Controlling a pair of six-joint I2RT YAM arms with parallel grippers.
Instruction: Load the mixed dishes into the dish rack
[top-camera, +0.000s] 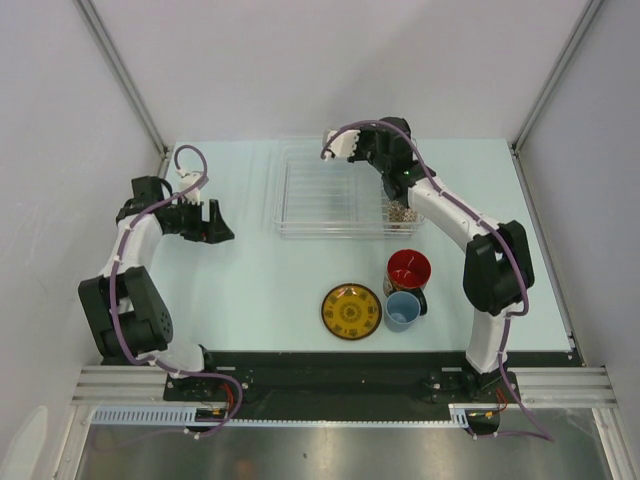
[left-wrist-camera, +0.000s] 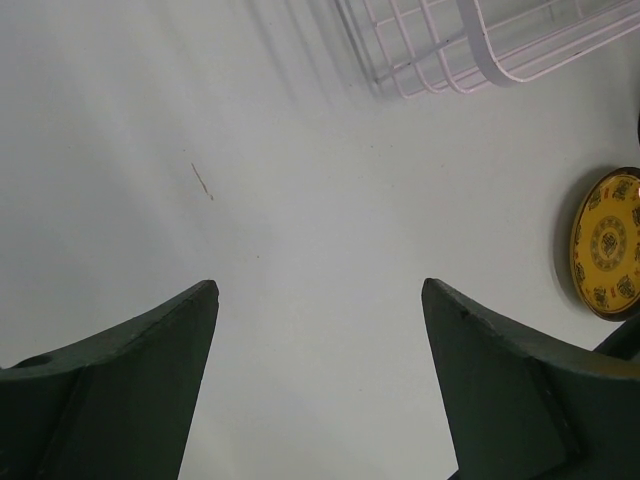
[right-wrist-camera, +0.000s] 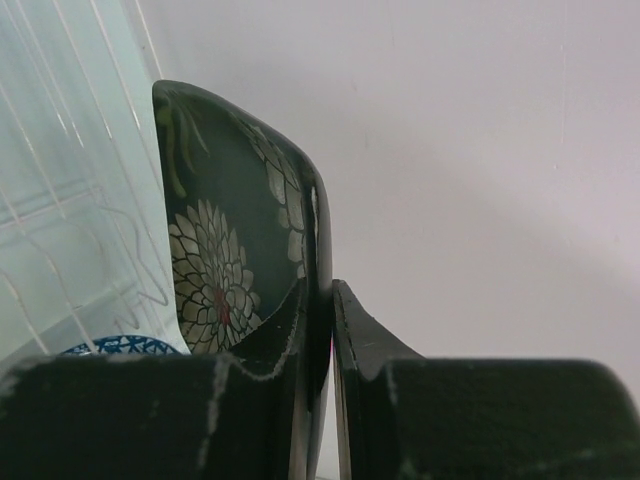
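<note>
Right gripper (right-wrist-camera: 329, 300) pinched the black square floral plate (right-wrist-camera: 225, 250); dish rack (right-wrist-camera: 60, 200) lay upper middle. Left gripper (left-wrist-camera: 318, 290) stood spread.

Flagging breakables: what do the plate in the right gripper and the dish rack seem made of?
The black floral plate looks like glazed ceramic: glossy, glints along its rim. The dish rack is probably white-coated metal wire: the table shows between its ribs.

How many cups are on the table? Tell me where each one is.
2. The light blue cup stands right of the yellow plate; the red-inside cup just behind it, toward the rack. The right arm may hide others.
</note>
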